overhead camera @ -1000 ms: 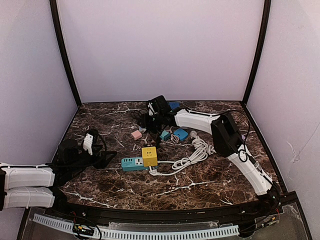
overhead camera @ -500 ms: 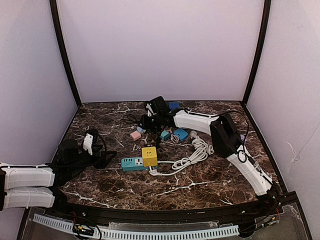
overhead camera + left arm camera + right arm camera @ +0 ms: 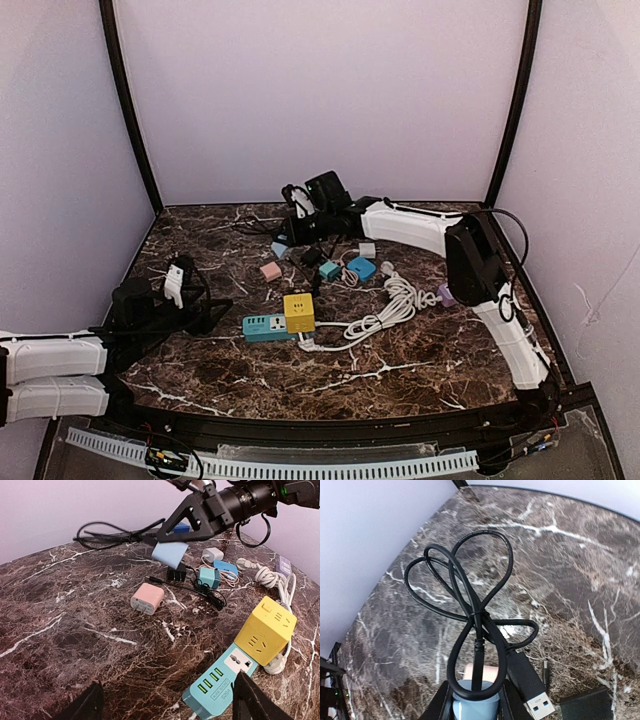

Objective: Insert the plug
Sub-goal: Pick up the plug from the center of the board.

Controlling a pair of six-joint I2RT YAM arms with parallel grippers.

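Near upper centre overhead, my right gripper (image 3: pixel 292 232) pinches the blue plug (image 3: pixel 170 555) off the table (image 3: pixel 400 365), my left gripper (image 3: pixel 205 313) spread wide; insertion into the power strip (image 3: pixel 262 327), mid-frame, is not yet begun.

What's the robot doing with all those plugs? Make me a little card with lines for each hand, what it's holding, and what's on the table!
left hand: open, low over the marble table, holding nothing
right hand: shut on the light blue charger
light blue charger: lifted off the table at the far side, black cable looped by it
yellow cube socket: sitting on the end of the teal power strip
pink charger: lying alone, untouched
plug inserted: not yet
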